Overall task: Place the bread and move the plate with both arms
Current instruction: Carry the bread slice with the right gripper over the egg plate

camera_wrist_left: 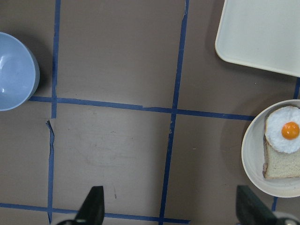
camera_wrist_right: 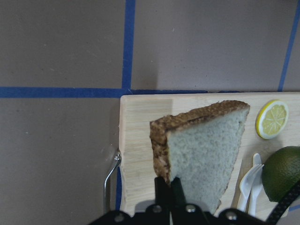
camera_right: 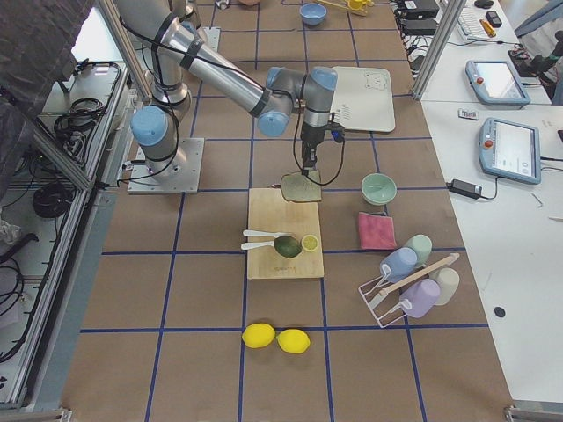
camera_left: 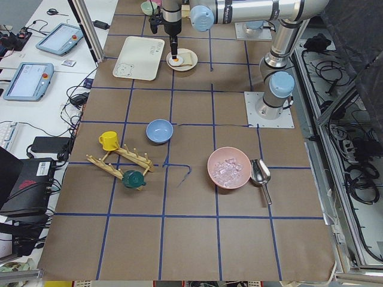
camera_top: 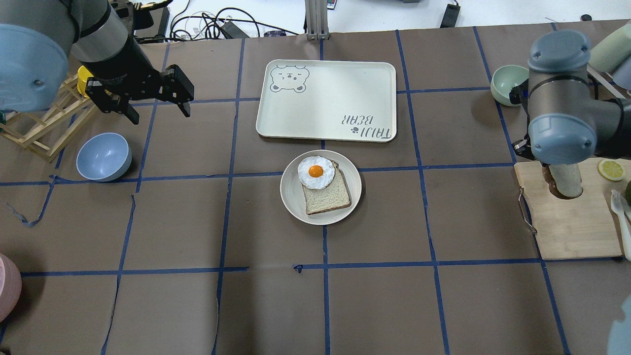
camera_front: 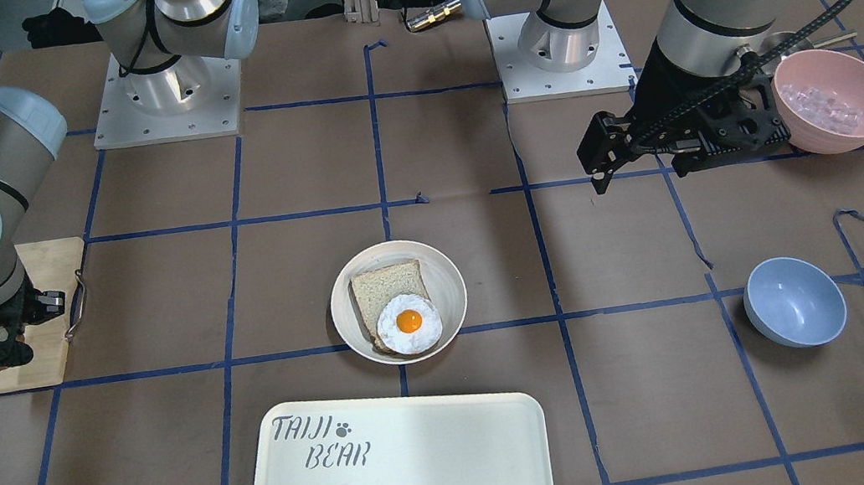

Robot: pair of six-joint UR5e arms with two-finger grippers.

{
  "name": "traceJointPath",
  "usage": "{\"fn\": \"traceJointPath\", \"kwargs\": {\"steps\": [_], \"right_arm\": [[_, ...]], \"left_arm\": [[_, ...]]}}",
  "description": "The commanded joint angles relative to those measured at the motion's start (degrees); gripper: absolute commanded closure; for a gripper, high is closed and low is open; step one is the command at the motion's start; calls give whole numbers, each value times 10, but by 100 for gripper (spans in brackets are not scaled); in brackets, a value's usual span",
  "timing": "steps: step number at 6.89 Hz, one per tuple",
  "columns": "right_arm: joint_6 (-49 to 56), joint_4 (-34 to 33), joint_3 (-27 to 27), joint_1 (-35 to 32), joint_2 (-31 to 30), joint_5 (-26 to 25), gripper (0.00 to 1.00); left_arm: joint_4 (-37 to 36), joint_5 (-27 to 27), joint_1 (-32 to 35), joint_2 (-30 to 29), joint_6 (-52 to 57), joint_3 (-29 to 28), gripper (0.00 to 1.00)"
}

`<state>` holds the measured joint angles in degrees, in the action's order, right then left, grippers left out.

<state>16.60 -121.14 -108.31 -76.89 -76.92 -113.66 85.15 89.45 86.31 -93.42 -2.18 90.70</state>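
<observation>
Over at the right end of the table, your right gripper [camera_wrist_right: 169,186] has its jaws pinched narrow on one end of the pale white bread slice [camera_wrist_right: 206,150] with the dark brown crust. The slice hangs from it over the wooden cutting board [camera_top: 567,231], by the board edge facing the table's middle. Can't tell from any view whether the lower crust touches the board or is just clear, so I'd lift a bit before going sideways.

What the next move turns on: the round cream-white plate [camera_top: 291,197] sits at the table's middle, well apart from that gripper, straight along the table toward the left end. It already carries a tanner slice [camera_top: 330,197] with a fried egg [camera_top: 315,171], the egg on the end nearest the rectangular white TAIJI BEAR tray [camera_top: 335,93], which lies just beyond the plate toward the operators' edge. That slice's long axis runs roughly from operators' edge to robot's edge, a little skewed, so you'd probably lay the bread flat along the same line.

Your left gripper [camera_top: 160,111] is spread wide with nothing in it, hovering toward the left end near the light blue bowl [camera_top: 103,157]. It looks a touch nearer the plate, but the right one has the bread, so that arm makes the trip
</observation>
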Motion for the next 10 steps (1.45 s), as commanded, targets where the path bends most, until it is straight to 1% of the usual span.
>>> {"fn": "traceJointPath", "kwargs": {"steps": [1,2,3,4,5,6,7,9,10], "right_arm": [[-102,49,55,-86,-5,16,100],[-206,81,72,-136,-7,53,100],[-275,108,98,-202,-2,69,100],[-318,108,128,-247,5,114,100],[-332,114,159,-285,27,119,100],[-380,113,184,-342,41,125,100],[-407,106,195,-383,63,123,100],[-434,74,203,-434,104,129,100],[-414,69,202,-435,112,129,100]], "left_arm": [[-1,0,0,0,0,0,0],[-1,0,0,0,0,0,0],[-2,0,0,0,0,1,0],[-2,-1,0,-2,0,0,0],[-5,0,0,-1,0,0,0],[-5,0,0,-2,0,0,0],[-5,0,0,-1,0,1,0],[-5,0,0,-1,0,1,0],[-5,0,0,-2,0,1,0]]}}
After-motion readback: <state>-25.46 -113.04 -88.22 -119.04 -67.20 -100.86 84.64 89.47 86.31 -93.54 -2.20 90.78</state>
